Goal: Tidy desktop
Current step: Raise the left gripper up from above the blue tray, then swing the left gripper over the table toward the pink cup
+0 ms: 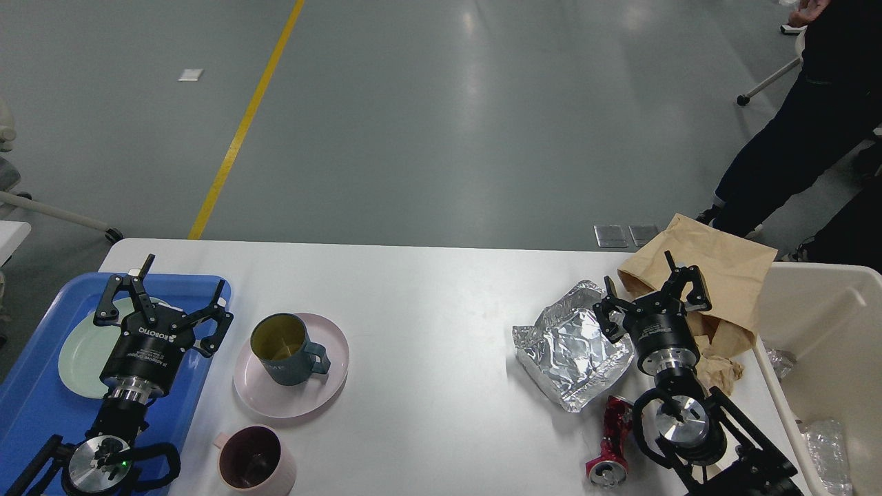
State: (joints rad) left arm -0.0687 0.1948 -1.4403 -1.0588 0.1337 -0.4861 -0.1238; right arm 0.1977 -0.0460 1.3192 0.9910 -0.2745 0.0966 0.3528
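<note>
The white desktop (427, 303) fills the lower half of the head view. On it lie a pink plate (293, 396) carrying a dark blue mug (286, 348), a pink mug (251, 460) near the front edge, a crumpled foil sheet (575, 348), a crushed red can (610, 441) and a brown paper bag (710, 275). My left gripper (176, 289) hangs open over the blue tray (27, 399) with nothing between its fingers. My right gripper (651, 282) stands open between the foil and the paper bag, holding nothing.
A pale green plate (79, 355) lies in the blue tray under my left gripper. A cream bin (837, 331) with clear plastic waste stands off the right edge. A person's legs (778, 158) are behind the far right corner.
</note>
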